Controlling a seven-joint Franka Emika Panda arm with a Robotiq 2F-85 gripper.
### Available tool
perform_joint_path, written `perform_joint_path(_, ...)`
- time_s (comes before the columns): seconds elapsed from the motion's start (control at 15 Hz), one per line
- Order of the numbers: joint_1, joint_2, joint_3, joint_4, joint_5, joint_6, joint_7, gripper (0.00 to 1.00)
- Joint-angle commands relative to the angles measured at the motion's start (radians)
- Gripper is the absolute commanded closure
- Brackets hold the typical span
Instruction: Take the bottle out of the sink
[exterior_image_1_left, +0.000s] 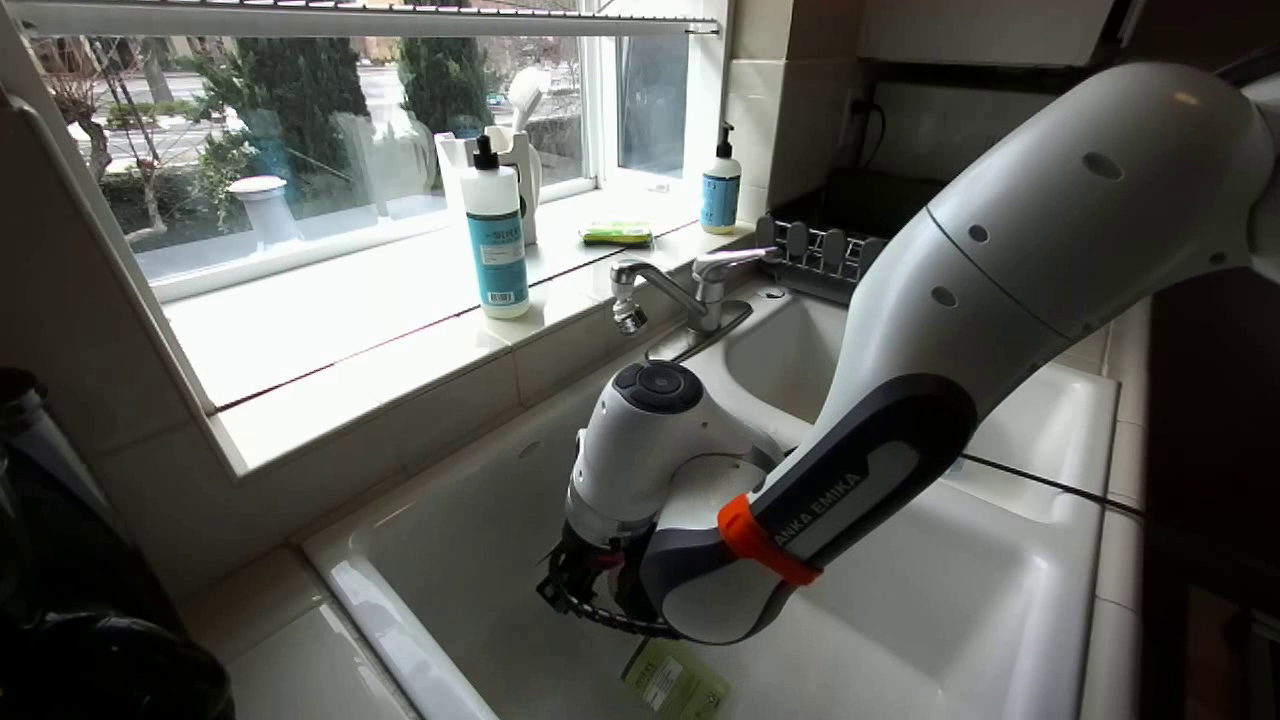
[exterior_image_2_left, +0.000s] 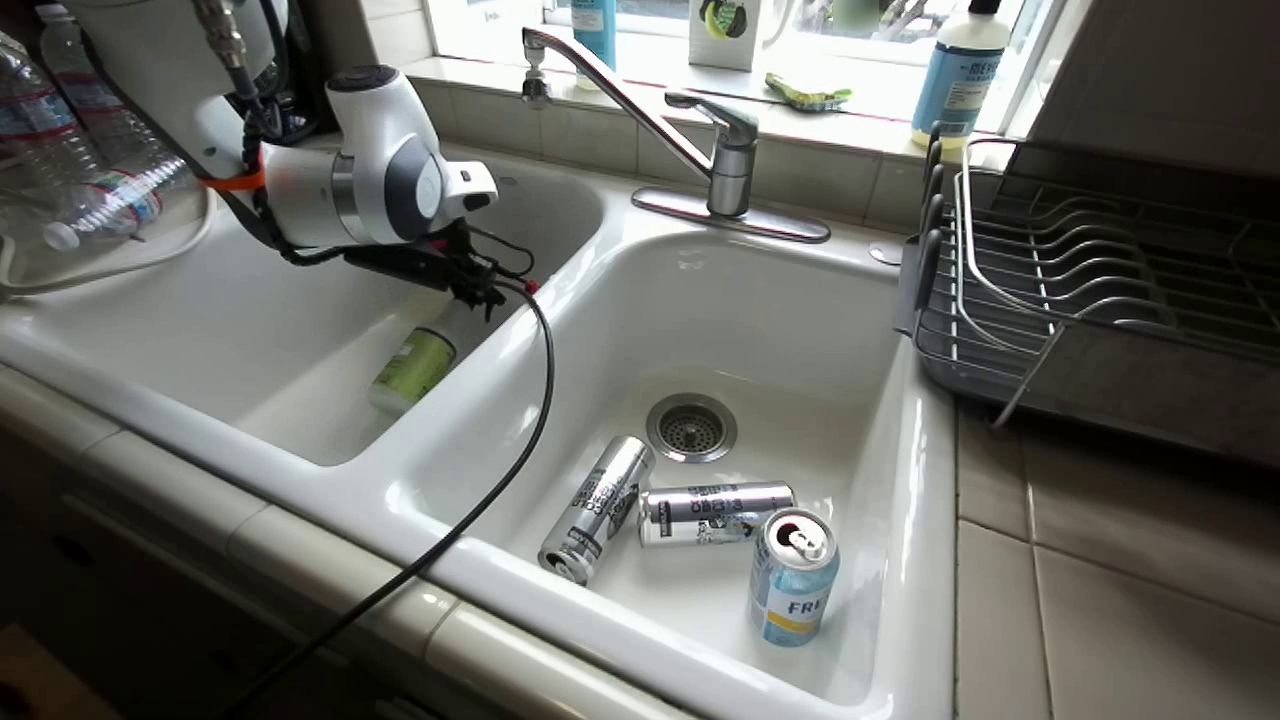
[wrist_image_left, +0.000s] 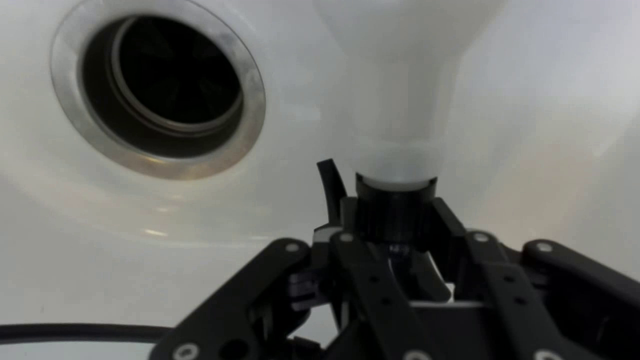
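Beneath a bright window (exterior_image_1_left: 350, 140), inside the large white sink (exterior_image_2_left: 240, 320), the bottle (exterior_image_2_left: 413, 362) is pinched at its narrow black collar (wrist_image_left: 392, 200) by the gripper (wrist_image_left: 396, 207), probably because so slim a part is gripped more surely for lifting out.

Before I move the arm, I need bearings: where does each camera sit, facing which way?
Wrist view: behind the gripper, facing down at drain and bottle; gripper shows.
An exterior view: high by the sink, facing obliquely along the windowsill; arm and gripper show.
An exterior view: high by the smaller basin, facing the faucet; arm and gripper show.
Both exterior views share faucet, sink and bottle.
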Motion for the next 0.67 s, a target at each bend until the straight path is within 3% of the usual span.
perform_joint_path(0.0, 0.019, -0.108, -0.024, -0.121, 0.046, 0.142, -0.015, 0.89)
perform_joint_path(0.6, -0.029, -0.321, 0.052, -0.32, 0.132, 0.432, -0.142, 0.89)
